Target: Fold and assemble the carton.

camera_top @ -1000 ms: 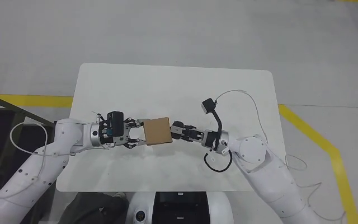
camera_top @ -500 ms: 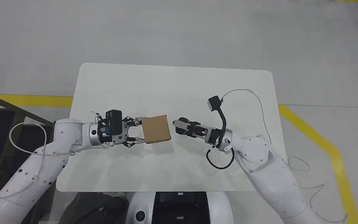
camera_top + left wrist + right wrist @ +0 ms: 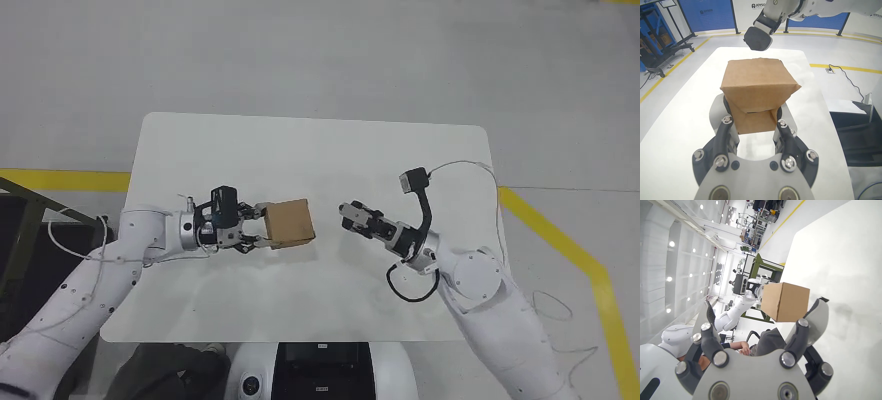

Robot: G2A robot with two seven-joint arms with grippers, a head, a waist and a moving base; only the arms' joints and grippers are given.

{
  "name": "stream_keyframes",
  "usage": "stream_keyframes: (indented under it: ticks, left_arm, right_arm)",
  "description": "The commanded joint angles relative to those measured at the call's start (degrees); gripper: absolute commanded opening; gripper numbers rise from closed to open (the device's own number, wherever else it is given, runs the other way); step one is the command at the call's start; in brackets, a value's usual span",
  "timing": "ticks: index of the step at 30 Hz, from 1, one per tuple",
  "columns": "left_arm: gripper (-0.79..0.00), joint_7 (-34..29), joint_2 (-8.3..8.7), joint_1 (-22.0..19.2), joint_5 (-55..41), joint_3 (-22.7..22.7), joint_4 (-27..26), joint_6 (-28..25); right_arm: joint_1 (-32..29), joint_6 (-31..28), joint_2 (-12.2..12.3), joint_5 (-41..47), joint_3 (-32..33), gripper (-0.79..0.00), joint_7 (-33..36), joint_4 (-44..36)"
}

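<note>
A brown cardboard carton (image 3: pixel 288 222) is folded into a box shape and held above the white table (image 3: pixel 320 150). My left gripper (image 3: pixel 256 228) is shut on its near end. In the left wrist view the fingers (image 3: pixel 780 121) clamp the carton (image 3: pixel 759 85) from both sides, and a folded flap shows between them. My right gripper (image 3: pixel 350 214) hovers open a short way to the right of the carton, apart from it. In the right wrist view the carton (image 3: pixel 789 302) hangs just beyond the spread right gripper (image 3: pixel 764 308).
The table's far half (image 3: pixel 310 150) is bare. A thin cable (image 3: pixel 455 175) loops from the right wrist over the table's right side. A dark green frame (image 3: pixel 25 200) stands left of the table.
The right gripper has drawn back to the right, away from the carton's end it was touching. The left arm has shifted the carton slightly right and farther up the table.
</note>
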Motion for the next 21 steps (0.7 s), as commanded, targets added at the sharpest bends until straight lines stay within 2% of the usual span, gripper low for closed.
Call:
stream_keyframes:
  ticks: [1, 8, 14, 19, 21]
  left_arm:
    - [-0.413, -1.0, -0.76, -1.5, 0.6, 2.1, 0.8, 0.9]
    - [-0.409, -6.4, -4.05, -6.7, 2.1, 8.8, 4.5, 7.2]
    - [-0.397, -9.8, -6.37, -10.1, 1.7, 12.7, 7.5, 9.4]
    - [-0.336, -10.4, -7.35, -11.3, 1.7, 13.7, 9.7, 9.7]
    - [-0.259, -11.6, -7.57, -11.4, 1.1, 13.8, 10.6, 9.1]
  right_arm:
    - [-0.4, -1.4, 0.1, 0.0, 0.4, 0.0, -0.3, -0.2]
    - [-2.2, -4.5, 0.3, -0.1, 1.7, 0.0, -1.3, -0.3]
    - [-4.5, -6.2, 0.6, -0.1, 2.9, 0.0, -1.8, -1.4]
    - [-5.9, -6.9, 0.7, 0.2, 3.7, 0.0, -2.1, -1.9]
    - [-6.1, -7.1, 0.8, 0.3, 3.8, 0.0, -2.1, -2.0]
